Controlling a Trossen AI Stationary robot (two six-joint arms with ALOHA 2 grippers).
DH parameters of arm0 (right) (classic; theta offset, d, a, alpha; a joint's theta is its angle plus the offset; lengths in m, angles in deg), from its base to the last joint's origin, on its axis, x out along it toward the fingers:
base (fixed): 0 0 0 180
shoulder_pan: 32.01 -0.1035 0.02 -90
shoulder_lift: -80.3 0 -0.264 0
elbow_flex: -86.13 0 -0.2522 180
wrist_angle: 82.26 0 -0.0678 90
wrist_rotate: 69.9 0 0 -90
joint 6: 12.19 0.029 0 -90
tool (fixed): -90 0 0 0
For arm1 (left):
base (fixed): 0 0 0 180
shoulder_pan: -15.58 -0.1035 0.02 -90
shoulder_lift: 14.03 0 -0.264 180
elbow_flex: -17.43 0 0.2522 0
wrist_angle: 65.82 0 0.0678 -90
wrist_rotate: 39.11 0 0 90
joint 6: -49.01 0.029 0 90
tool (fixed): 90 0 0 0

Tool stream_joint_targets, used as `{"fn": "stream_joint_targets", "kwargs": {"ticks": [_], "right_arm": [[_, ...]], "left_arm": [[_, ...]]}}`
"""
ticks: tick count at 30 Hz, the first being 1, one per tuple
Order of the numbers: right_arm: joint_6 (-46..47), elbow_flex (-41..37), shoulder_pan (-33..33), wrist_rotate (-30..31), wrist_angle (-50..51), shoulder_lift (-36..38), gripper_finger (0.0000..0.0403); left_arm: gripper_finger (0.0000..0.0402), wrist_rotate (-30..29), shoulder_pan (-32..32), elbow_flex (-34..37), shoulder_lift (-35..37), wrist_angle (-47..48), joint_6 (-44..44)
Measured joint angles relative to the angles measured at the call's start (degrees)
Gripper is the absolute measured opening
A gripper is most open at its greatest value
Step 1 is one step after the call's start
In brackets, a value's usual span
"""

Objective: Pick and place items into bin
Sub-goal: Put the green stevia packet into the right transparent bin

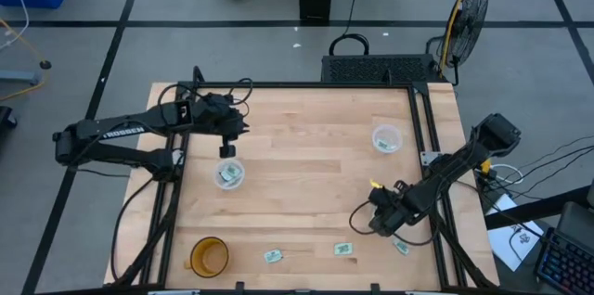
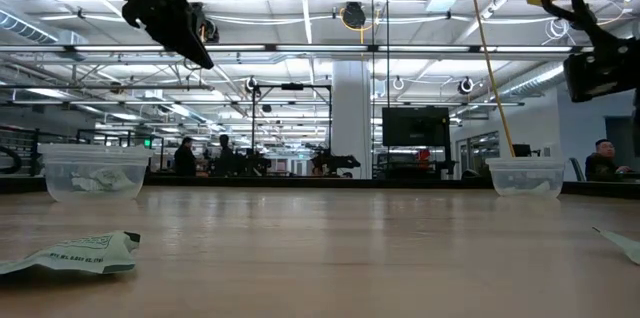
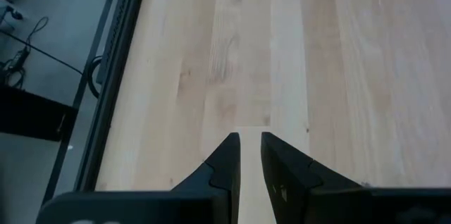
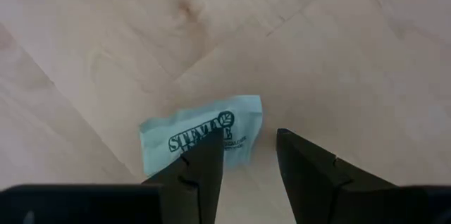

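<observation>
right gripper low over table, jaws apart; green packet lying flat just ahead of jaws, partly under one finger, not gripped; left gripper over bare wood, jaws slightly apart, holding nothing

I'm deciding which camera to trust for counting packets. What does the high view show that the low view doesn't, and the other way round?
Only the high view shows the orange cup, the packet by the right gripper, and both arms whole. Only the low view shows the room behind, with people in it. Both show the two clear cups holding packets, and the left gripper above the table.
</observation>
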Motion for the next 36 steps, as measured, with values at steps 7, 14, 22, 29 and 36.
{"fn": "stream_joint_targets", "kwargs": {"ticks": [7,14,22,29,36], "right_arm": [[4.6,-1.9,0.8,0.6,0.5,0.3,0.0054],[0.2,-0.7,3.5,8.9,2.3,5.1,0.0008],[-12.2,4.7,11.9,36.3,17.2,17.1,0.0001],[-20.3,5.6,26.3,36.4,25.6,24.8,0.0001],[-26.5,5.3,39.8,29.5,25.1,24.9,0.0001]], "left_arm": [[0.0065,0.0,0.0,0.0,0.0,0.0,-0.4],[0.0065,0.0,0.0,0.0,0.0,0.0,-0.4],[0.0065,0.0,0.0,0.0,0.0,-4.4,-0.2],[0.0065,0.0,0.0,0.0,0.0,-6.1,-0.4],[0.0065,0.0,0.0,0.0,0.0,-5.9,-0.7]]}}
